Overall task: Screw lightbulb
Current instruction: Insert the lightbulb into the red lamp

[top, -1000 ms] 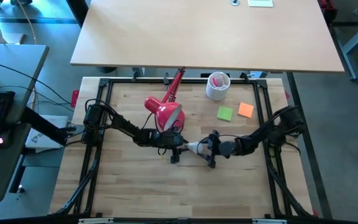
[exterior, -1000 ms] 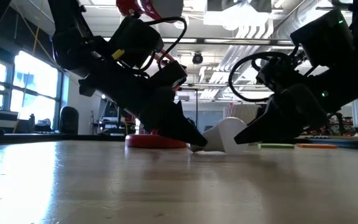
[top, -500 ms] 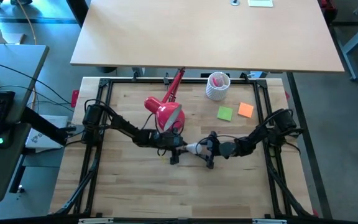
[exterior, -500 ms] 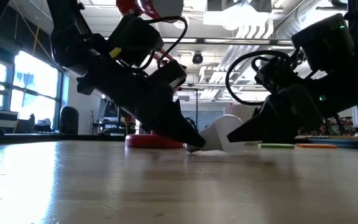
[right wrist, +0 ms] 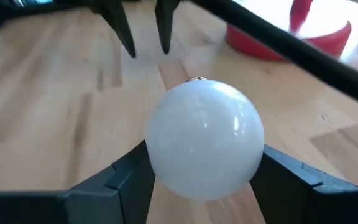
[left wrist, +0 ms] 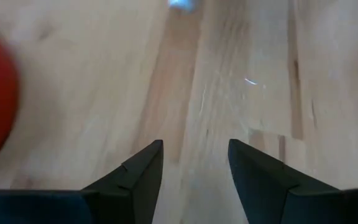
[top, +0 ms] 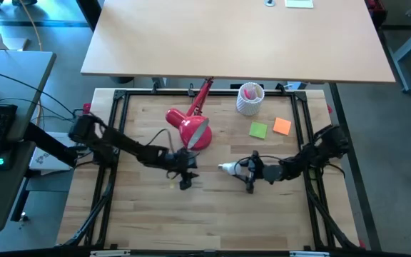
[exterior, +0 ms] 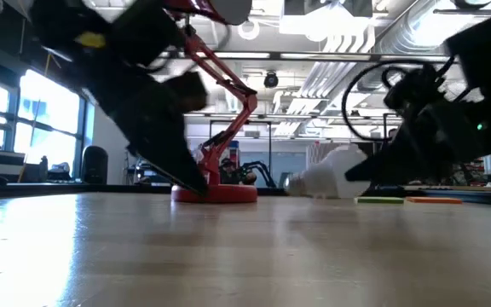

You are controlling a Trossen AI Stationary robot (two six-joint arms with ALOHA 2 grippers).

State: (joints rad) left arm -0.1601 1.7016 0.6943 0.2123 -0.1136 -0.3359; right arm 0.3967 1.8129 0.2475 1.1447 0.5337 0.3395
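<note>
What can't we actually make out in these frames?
- Lamp socket: the high view shows the red lamp shade's opening only edge-on; the low view cuts it off at the top edge.
- Lightbulb screw base: globe hides it in the right wrist view; small in the low view.
- Left gripper: motion-blurred in the low view.
- Pen cup contents: too small.

Table [top: 212, 207]: pale wood planks, smooth, visible grain, low sheen.
Bulb [right wrist: 205, 140]: frosted white globe, smooth with soft highlights; silvery metal base.
Lamp [top: 193, 128]: glossy red finish.
Fingers [left wrist: 143, 172]: matt black plastic.
Cup [top: 249, 98]: white, perforated.
</note>
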